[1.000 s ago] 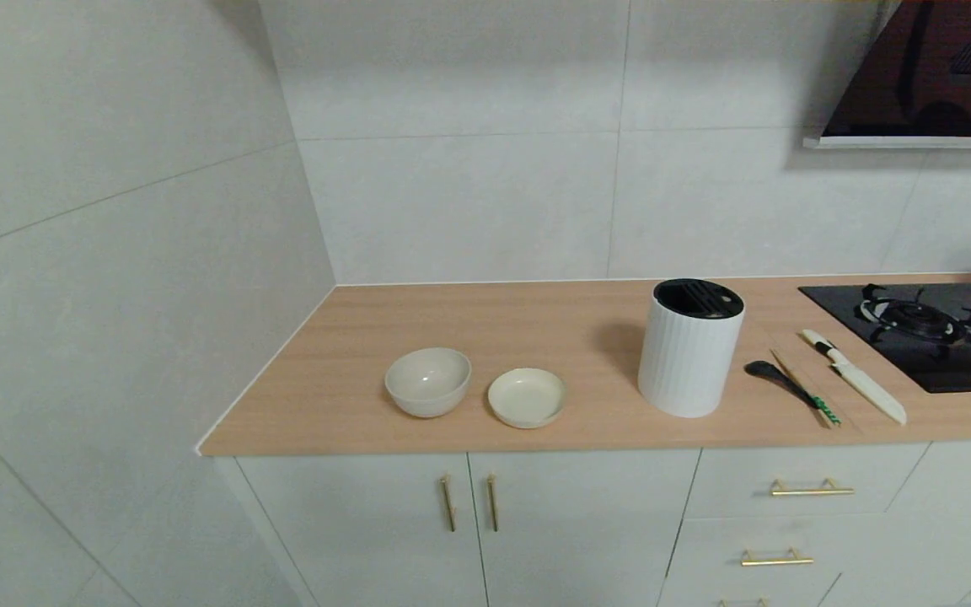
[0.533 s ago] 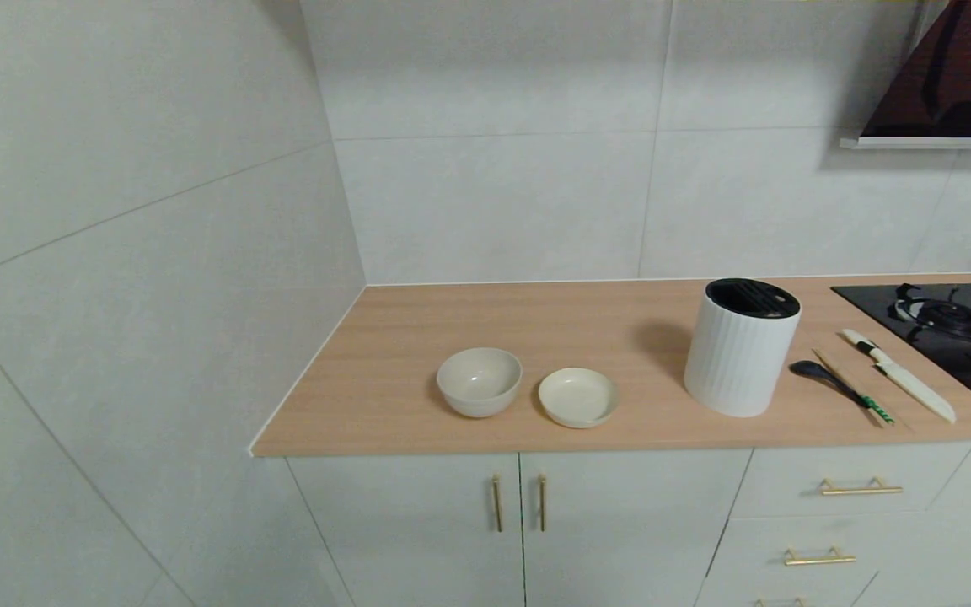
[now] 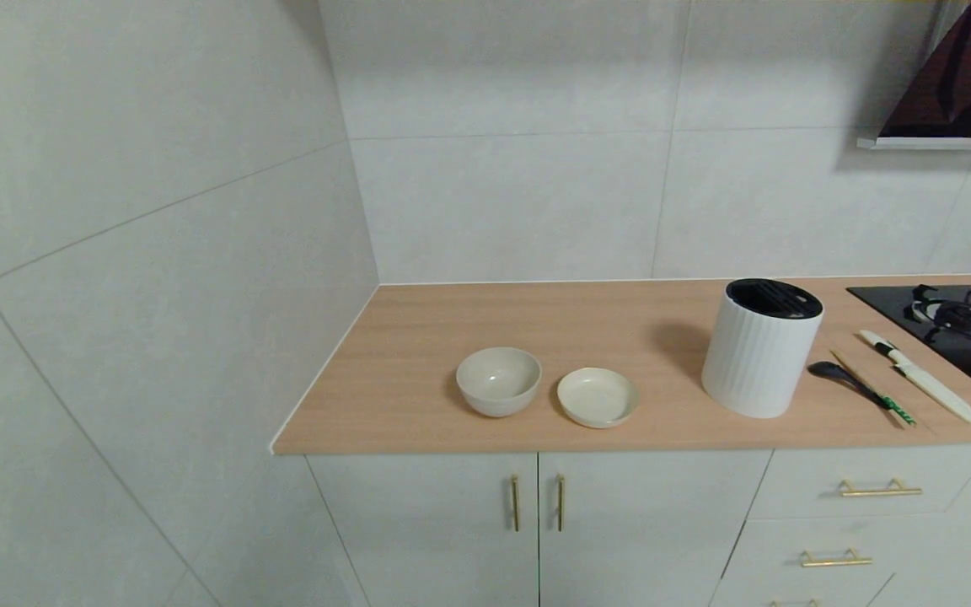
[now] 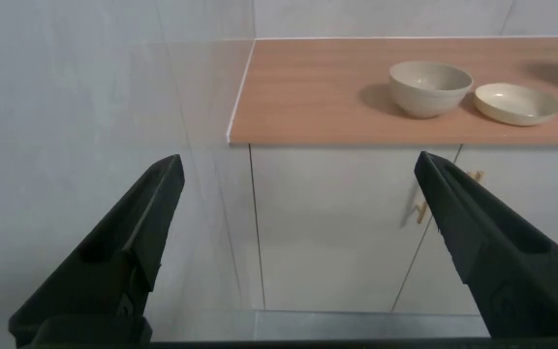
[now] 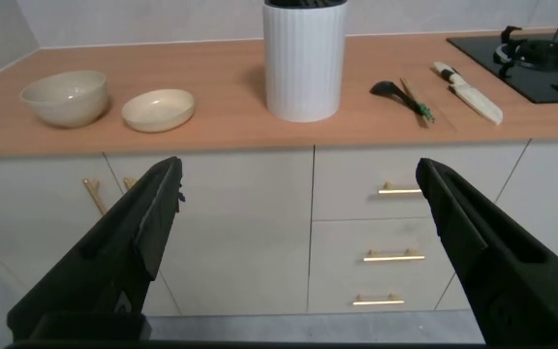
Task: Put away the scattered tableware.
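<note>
**Tableware on the worktop, both grippers standing off.** The bowl (image 3: 498,381) and the dish (image 3: 597,396) are sitting upright, just beside each other without touching. They are lying near the front edge of the worktop (image 3: 418,354), with the bowl nearer the corner wall. To their right the white ribbed holder (image 3: 761,347) is standing upright, its black slotted top facing up. Between the holder and the hob (image 3: 957,324), the black spoon (image 3: 839,373), the chopsticks (image 3: 873,389) and the white knife (image 3: 920,388) are lying flat, side by side.

The left gripper (image 4: 297,163) is hanging well short of the worktop and facing the cupboard (image 4: 337,233). Its fingers are spread wide and holding nothing, and the bowl and dish are lying well apart from it. The right gripper (image 5: 298,166) is likewise gaping wide and empty, facing the cupboard and the drawers (image 5: 366,170), with all the tableware lying well apart from it.
</note>
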Robot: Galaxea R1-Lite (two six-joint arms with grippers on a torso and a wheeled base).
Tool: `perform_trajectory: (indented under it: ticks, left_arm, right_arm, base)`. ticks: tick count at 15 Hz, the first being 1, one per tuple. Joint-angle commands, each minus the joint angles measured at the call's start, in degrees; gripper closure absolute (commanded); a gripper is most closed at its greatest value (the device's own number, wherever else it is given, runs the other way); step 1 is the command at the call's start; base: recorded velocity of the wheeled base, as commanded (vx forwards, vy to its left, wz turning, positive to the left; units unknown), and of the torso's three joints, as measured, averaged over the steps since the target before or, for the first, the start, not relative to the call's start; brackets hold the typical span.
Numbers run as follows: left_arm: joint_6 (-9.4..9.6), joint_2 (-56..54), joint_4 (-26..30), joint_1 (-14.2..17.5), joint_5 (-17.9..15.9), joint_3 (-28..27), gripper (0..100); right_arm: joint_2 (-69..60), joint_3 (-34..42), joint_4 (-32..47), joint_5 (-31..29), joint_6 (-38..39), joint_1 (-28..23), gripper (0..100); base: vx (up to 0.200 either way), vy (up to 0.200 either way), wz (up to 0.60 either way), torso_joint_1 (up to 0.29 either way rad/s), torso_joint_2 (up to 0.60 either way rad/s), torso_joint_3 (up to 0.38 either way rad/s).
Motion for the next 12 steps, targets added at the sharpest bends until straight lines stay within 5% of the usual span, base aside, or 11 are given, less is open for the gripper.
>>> perform_trajectory:
  ticks: [1,6,12]
  left_arm:
    - [-0.01,0.08,0.01,0.02,0.04,0.00,0]
    - [-0.01,0.08,0.01,0.02,0.04,0.00,0]
    - [-0.01,0.08,0.01,0.02,0.04,0.00,0]
  right_arm:
    - [0.00,0.00,0.06,0.01,0.01,-0.02,0]
    - [0.00,0.00,-0.03,0.01,0.01,-0.02,0]
    - [0.00,0.00,0.06,0.01,0.01,-0.02,0]
  base:
    - [0.000,0.000,0.00,0.000,0.00,0.000]
    - [0.000,0.000,0.00,-0.012,0.02,0.015]
    - [0.000,0.000,0.00,-0.163,0.34,0.181]
